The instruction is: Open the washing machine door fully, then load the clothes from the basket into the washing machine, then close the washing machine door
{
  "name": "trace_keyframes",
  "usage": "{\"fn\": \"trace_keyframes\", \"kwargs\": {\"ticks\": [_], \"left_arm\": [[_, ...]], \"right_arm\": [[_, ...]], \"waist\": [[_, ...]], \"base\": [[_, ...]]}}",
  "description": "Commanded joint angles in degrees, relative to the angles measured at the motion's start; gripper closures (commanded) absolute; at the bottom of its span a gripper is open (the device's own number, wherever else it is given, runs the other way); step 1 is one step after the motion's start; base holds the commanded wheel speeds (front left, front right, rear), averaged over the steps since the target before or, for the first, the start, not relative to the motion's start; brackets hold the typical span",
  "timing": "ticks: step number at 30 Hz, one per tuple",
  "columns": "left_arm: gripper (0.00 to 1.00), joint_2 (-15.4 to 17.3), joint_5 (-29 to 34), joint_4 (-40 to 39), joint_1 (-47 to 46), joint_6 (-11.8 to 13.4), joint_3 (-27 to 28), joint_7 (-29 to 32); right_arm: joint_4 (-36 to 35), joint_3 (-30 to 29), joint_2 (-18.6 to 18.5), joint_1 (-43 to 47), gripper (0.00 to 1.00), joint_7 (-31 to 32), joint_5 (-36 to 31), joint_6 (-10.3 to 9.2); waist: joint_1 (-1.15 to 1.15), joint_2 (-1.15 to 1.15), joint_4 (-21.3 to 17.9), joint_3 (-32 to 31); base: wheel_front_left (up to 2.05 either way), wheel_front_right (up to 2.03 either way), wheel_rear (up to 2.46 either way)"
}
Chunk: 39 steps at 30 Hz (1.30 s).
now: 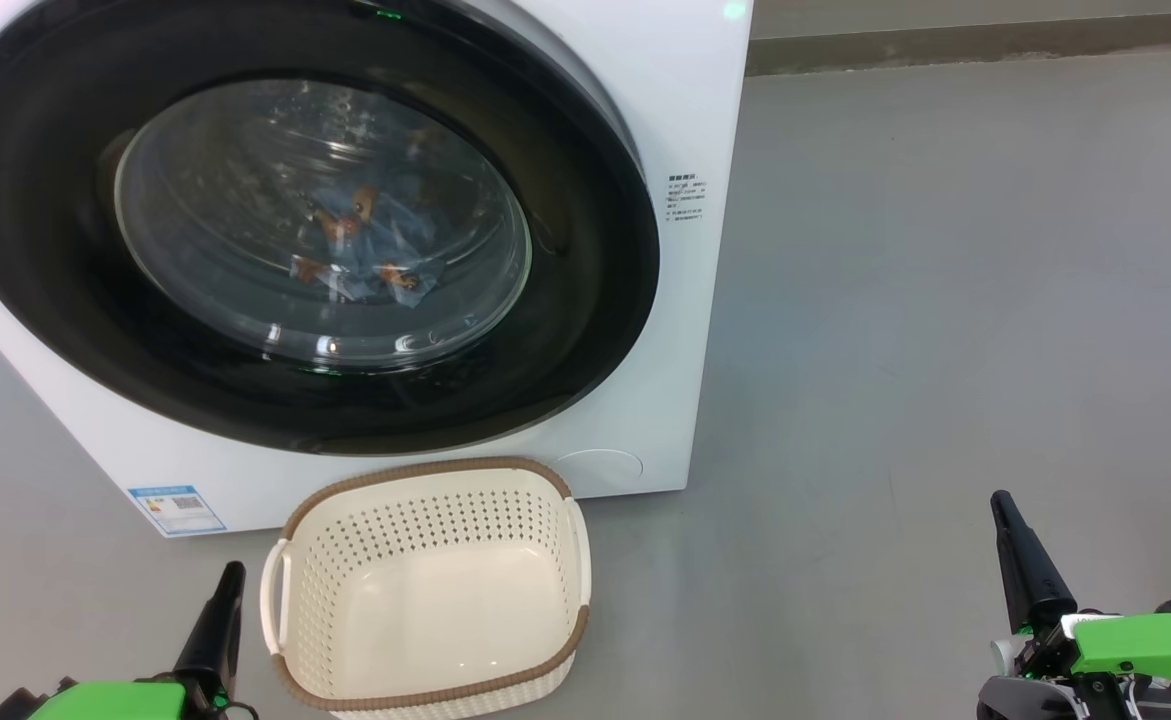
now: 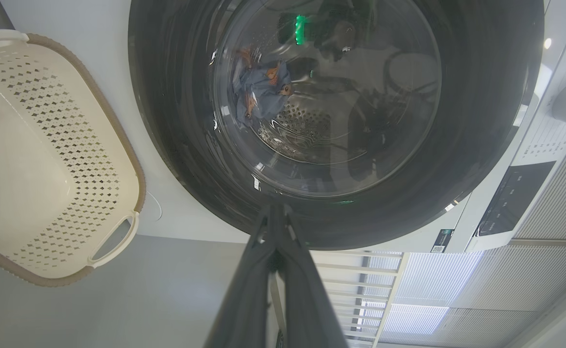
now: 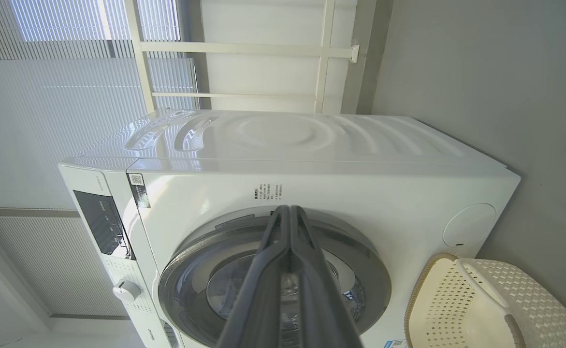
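Shut door (image 1: 600, 300) w/ clothes (image 1: 365, 250) inside lies just past basket (image 1: 425, 470); left gripper (image 1: 233, 572) nearer it than right gripper (image 1: 1001, 502), both closed & empty.

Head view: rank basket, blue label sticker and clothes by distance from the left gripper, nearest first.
1. basket: on the floor, right beside the left gripper, on its right.
2. blue label sticker: low on the washing machine front, just ahead of the gripper.
3. clothes: farthest, up behind the washing machine door.
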Motion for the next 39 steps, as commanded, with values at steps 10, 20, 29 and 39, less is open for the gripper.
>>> {"fn": "trace_keyframes", "kwargs": {"ticks": [10, 20, 29, 39], "left_arm": [[1.00, 0.59, -0.12, -1.10, -2.43, -0.15, 2.08, 0.29], [1.00, 0.58, -0.10, -1.10, -2.43, -0.15, 2.10, 0.31], [1.00, 0.57, -0.09, -1.10, -2.43, -0.15, 2.12, 0.32], [1.00, 0.55, -0.07, -1.10, -2.43, -0.15, 2.13, 0.34]], "right_arm": [[-1.75, 1.35, -0.04, -0.49, 1.00, 0.42, 0.25, 0.09], [-1.75, 1.34, -0.03, -0.49, 1.00, 0.43, 0.24, 0.09], [-1.75, 1.33, -0.02, -0.49, 1.00, 0.44, 0.23, 0.09], [-1.75, 1.32, -0.01, -0.50, 1.00, 0.45, 0.22, 0.09]], "waist": [[0.00, 0.00, 0.00, 0.00], [0.00, 0.00, 0.00, 0.00], [0.00, 0.00, 0.00, 0.00], [0.00, 0.00, 0.00, 0.00]], "base": [[0.00, 0.00, 0.00], [0.00, 0.00, 0.00], [0.00, 0.00, 0.00], [0.00, 0.00, 0.00]]}}
